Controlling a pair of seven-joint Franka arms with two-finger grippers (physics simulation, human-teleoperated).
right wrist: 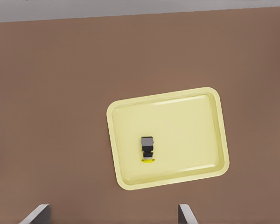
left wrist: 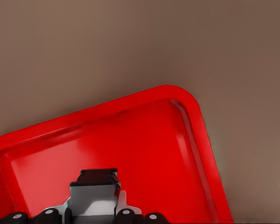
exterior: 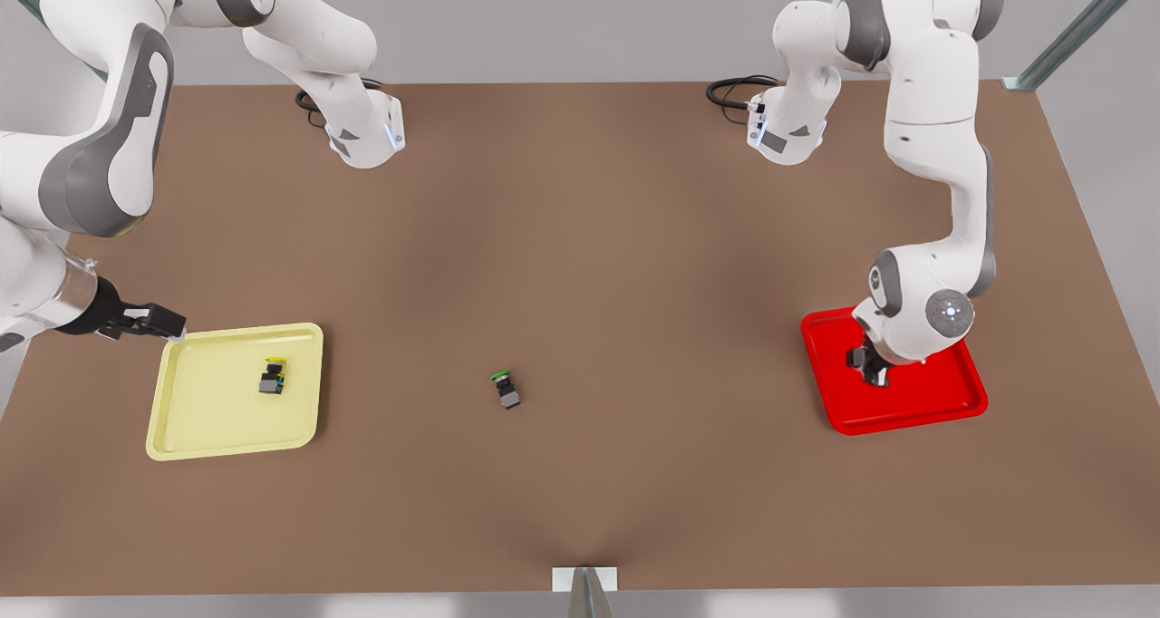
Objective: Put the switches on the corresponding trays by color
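The red tray sits well apart from the yellow tray. Over the red tray, the left gripper grips a dark-bodied switch, cap hidden; release from height could bounce it out. The right gripper, spread and empty, hovers beside the yellow tray, which holds the yellow-capped switch.

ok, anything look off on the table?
Only the green switch: it lies on its side on the bare table between the trays. The yellow switch lies in the yellow tray. The left gripper hangs over the red tray, the right gripper beside the yellow tray.
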